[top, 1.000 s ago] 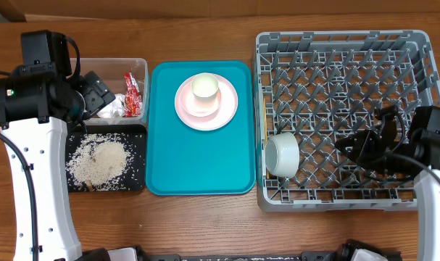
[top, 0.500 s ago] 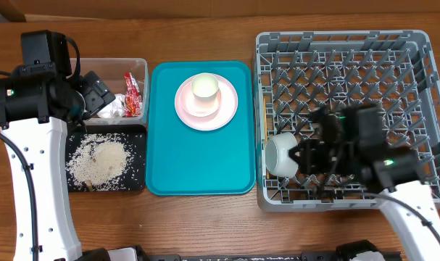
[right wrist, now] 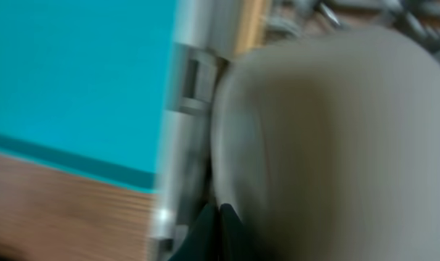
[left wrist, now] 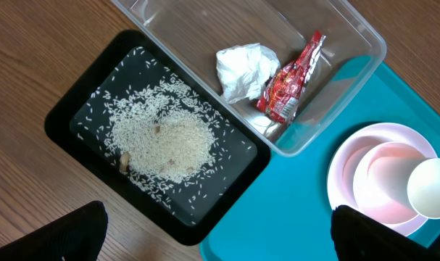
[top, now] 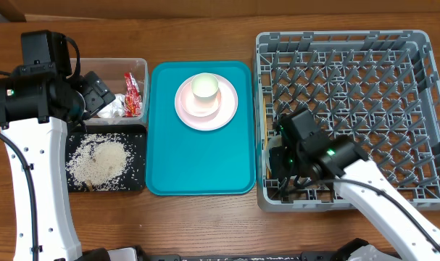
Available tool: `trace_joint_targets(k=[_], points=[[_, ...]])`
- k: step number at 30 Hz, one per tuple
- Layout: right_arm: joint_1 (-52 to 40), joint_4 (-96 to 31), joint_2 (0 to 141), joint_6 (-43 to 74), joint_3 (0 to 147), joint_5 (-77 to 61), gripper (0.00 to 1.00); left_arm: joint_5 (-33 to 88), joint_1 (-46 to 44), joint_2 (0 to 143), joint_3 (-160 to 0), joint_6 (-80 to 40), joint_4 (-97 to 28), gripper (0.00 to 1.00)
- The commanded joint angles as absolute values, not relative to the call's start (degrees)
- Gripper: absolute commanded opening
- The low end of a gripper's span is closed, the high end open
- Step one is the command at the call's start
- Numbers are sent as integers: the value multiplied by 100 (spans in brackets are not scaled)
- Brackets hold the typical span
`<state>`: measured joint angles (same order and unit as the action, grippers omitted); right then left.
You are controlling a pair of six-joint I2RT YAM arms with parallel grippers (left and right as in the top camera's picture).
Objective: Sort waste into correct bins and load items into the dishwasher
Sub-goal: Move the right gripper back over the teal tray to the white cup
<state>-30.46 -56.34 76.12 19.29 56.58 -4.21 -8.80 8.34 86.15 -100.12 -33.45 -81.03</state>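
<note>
My right end effector [right wrist: 218,233], jaws fully closed on nothing visible, is close beside the bowl [right wrist: 328,145] in the dishwasher's [top: 343,35] near-left corner; recommend nudging gently to seat it between pegs.

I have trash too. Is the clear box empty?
Not empty: the clear tub holds a crumpled white tissue and a red snack wrapper.

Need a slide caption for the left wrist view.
Rice in black tray, tissue and red wrapper in clear tub, stacked pink dishware on teal tray.
</note>
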Motion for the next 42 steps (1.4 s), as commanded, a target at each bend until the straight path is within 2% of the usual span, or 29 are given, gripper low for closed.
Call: trace_joint_targets(k=[1, 4, 11, 18, 22, 25, 32, 36, 42], points=[[-3041, -5782, 7653, 2383, 5822, 349, 4, -895, 827, 8626, -10025, -3277, -8099, 100], [-3041, -5977, 7511, 2600, 5913, 687, 4, -895, 827, 8626, -10025, -3277, -8099, 100], [-3063, -6051, 7030, 2460, 6370, 408, 10, -895, 827, 8626, -10025, -3277, -8099, 100], [-3065, -5994, 6805, 1796, 6938, -600, 24, -895, 827, 8626, -10025, -3277, -8099, 100], [-3070, -5953, 6899, 1404, 7330, -998, 38, -895, 827, 8626, -10025, -3277, -8099, 100], [-3076, -6132, 7260, 1125, 7889, -1020, 49, -895, 827, 8626, -10025, -3277, -8099, 100], [-3546, -6375, 9067, 593, 9677, -993, 57, -895, 827, 8626, -10025, -3277, -8099, 100], [-3730, -5911, 9896, 587, 9907, -993, 55, -895, 827, 8626, -10025, -3277, -8099, 100], [-3992, -5708, 10857, 578, 9898, -993, 32, -895, 827, 8626, -10025, -3277, -8099, 100]])
